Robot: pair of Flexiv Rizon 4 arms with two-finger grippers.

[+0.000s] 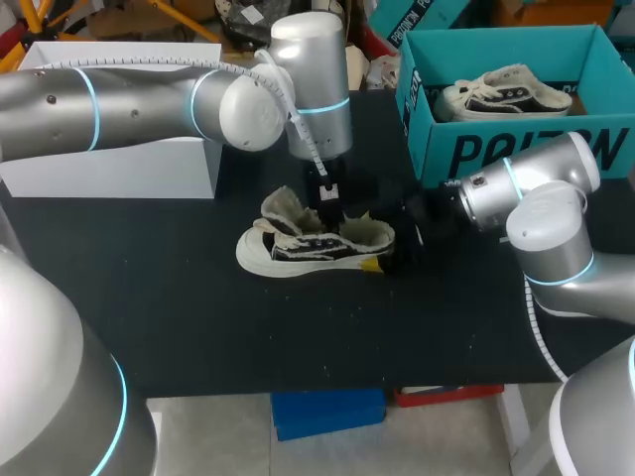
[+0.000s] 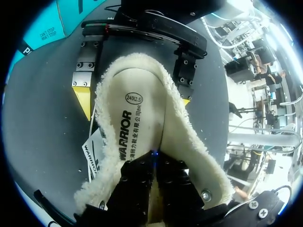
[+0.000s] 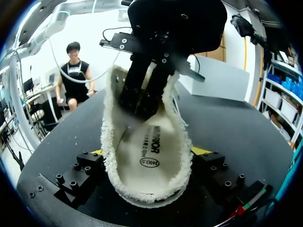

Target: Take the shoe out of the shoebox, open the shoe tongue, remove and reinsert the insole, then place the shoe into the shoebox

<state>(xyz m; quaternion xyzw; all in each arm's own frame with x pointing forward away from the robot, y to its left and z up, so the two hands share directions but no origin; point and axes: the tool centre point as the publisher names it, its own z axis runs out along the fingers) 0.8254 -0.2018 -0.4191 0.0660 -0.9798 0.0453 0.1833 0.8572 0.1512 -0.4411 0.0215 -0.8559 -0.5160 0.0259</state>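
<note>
The shoe [image 1: 298, 253] is out on the black worktop [image 1: 198, 317], well apart from the teal shoebox [image 1: 516, 149], where a second shoe [image 1: 501, 94] sits inside. The right gripper [image 3: 149, 151] has the heel end: its yellow-tipped jaws stand one on each side of the fleecy collar and press in on it, so the shoe is clamped and steadied. The left gripper [image 2: 154, 165] is plunged down into the mouth of the shoe from above, right on top of the insole [image 2: 137, 118], which lies flat inside with its printed face up and runs from under the left jaws back to between the right ones. Whether the left jaws are pinched on that insole or only resting on it I cannot tell — they sit close together, but their tips are over the smooth printed face of the insole. The tongue [image 1: 283, 208] looks thrown up and forward, clear of the opening, so I'd call this the insole step, though I can't say from here if it is about to be lifted or is being seated. If it's coming out, the next move needs a firm pinch on the insole's edge and a slow draw upward while the right jaws hold the heel down — pull too fast and the whole shoe may come up with it.
</note>
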